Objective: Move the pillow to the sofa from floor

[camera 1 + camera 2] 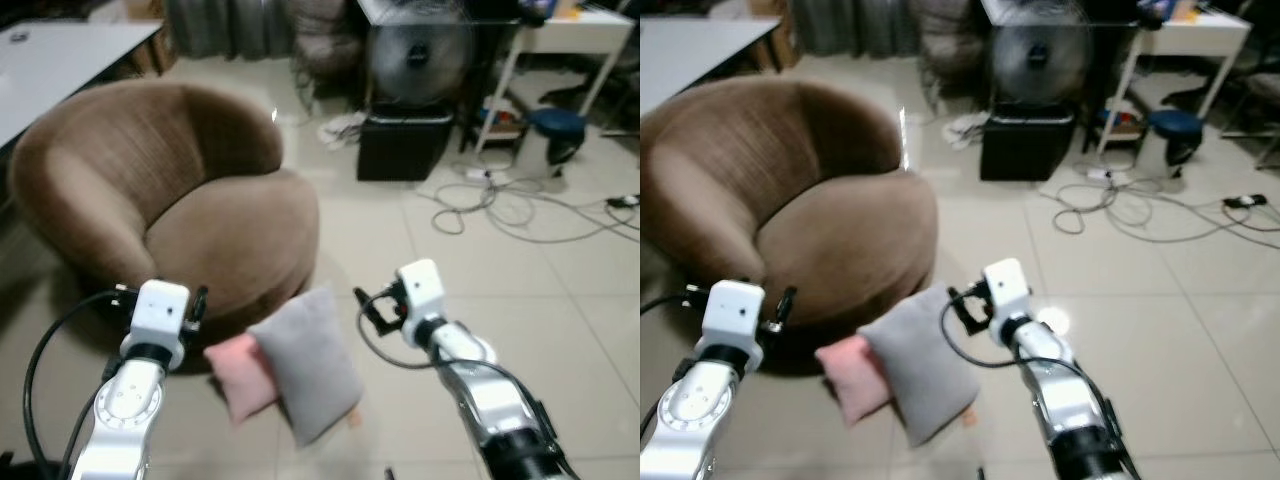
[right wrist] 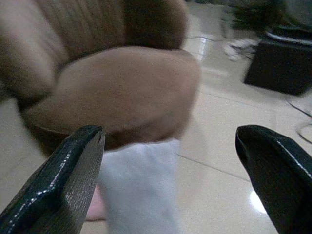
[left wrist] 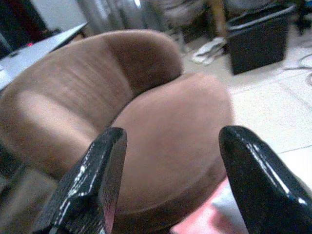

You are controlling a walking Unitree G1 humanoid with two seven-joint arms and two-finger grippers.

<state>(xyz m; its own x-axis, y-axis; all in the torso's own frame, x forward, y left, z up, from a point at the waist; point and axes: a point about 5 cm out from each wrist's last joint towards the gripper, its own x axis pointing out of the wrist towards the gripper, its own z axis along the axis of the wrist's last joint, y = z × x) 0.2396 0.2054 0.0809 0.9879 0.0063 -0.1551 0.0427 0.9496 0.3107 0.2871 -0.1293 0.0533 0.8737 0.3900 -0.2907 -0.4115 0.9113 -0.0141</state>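
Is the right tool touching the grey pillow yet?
Apart. In the right wrist view the right tool stands wide open, and the grey pillow lies beyond its fingers, with floor visible between them.

You are operating in a lived-in room of a home. A round brown sofa (image 1: 170, 200) stands on the pale tiled floor (image 1: 560, 300), with a fan (image 1: 420, 50) on a black box (image 1: 403, 145). Loose cables (image 1: 520, 205) run beside a white desk (image 1: 570, 35).

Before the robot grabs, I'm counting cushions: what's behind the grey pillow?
A pink pillow leans behind the grey pillow, partly covered, with the brown sofa behind both.
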